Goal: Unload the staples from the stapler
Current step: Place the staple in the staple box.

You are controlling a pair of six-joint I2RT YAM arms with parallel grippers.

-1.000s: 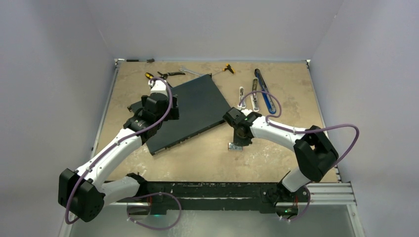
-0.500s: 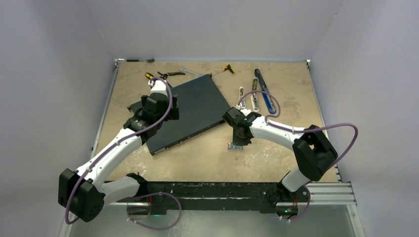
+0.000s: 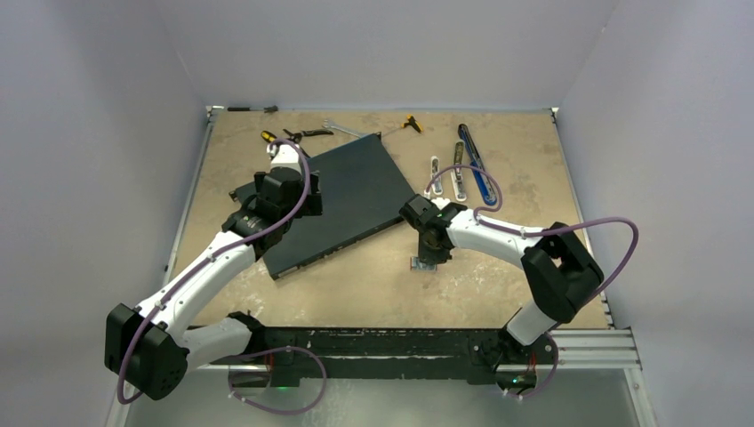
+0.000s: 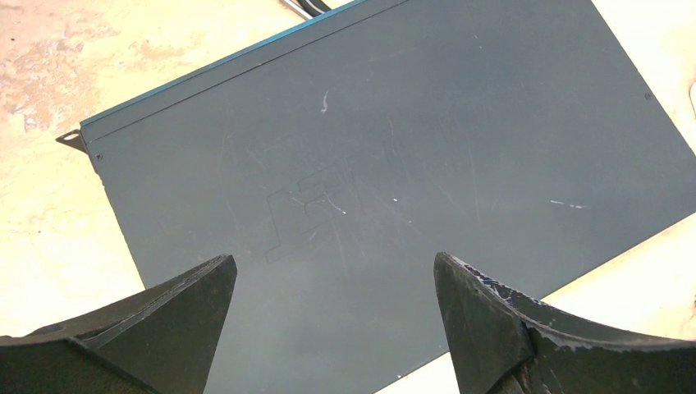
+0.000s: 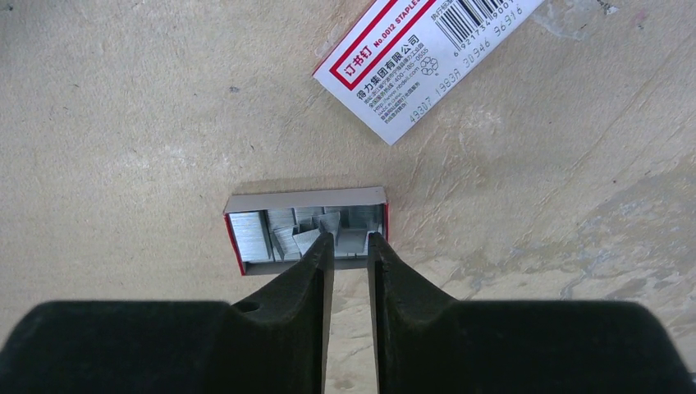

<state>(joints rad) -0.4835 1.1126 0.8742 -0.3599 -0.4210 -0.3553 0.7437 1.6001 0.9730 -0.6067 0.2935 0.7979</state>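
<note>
- over the small open tray [image 5: 304, 199] on the worktop [image 5: 123, 98], the right fingers [image 5: 312, 279] stand nearly closed, with a narrow slot between them and their tips at the tray's near wall.
- loose staples [image 5: 250, 234] lie inside that tray; the red-and-white printed box [image 5: 418, 57] lies apart, beyond it.
- to do this well: centre the tips above the tray, then part them gently and low, so any strip drops inside the walls.
- left fingers [image 4: 176, 304] hang wide open above the dark flat panel [image 4: 369, 123], holding nothing.
- hard to tell: whether a strip is pinched at the right tips; the fingers cover the tray's near edge.
- the stapler cannot be picked out surely among the long items [image 3: 458, 169] at the far side.
</note>
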